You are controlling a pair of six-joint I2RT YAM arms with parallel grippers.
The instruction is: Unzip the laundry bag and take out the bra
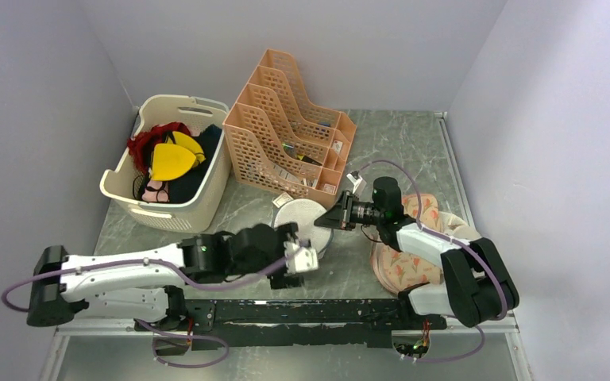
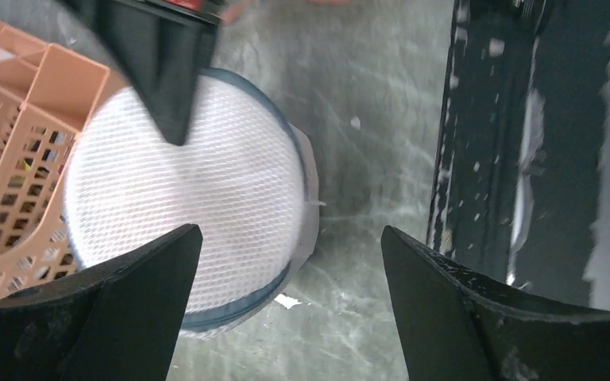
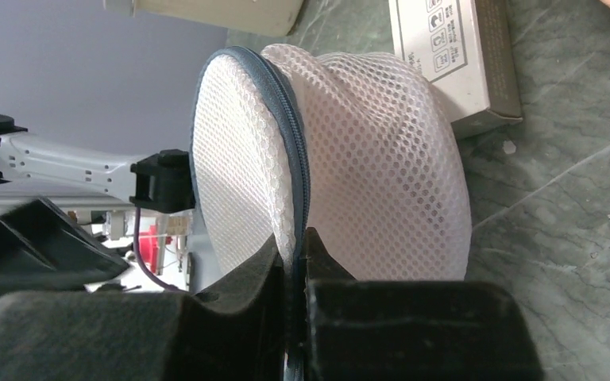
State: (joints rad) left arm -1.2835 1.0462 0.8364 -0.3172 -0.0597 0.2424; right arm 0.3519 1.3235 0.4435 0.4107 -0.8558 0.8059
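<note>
The laundry bag point(image 1: 300, 220) is a white mesh drum with a grey-blue zip, standing on the table in front of the organiser. My right gripper point(image 1: 331, 217) is shut on the bag's zipped rim. In the right wrist view the fingers point(image 3: 294, 246) pinch the zip seam point(image 3: 292, 135) and the mesh body point(image 3: 389, 167) bulges to the right. My left gripper point(image 1: 306, 259) is open and empty at the bag's near side. In the left wrist view point(image 2: 290, 262) its jaws stand wide, with the bag point(image 2: 206, 198) to the left. The zip looks closed. The bra is hidden.
A peach file organiser point(image 1: 290, 131) stands behind the bag, with a small white box point(image 3: 457, 55) beside it. A cream basket point(image 1: 127, 194) of red, yellow and black clothes is at the back left. A peach printed pad point(image 1: 405, 266) lies under the right arm. A black rail point(image 1: 302, 309) runs along the near edge.
</note>
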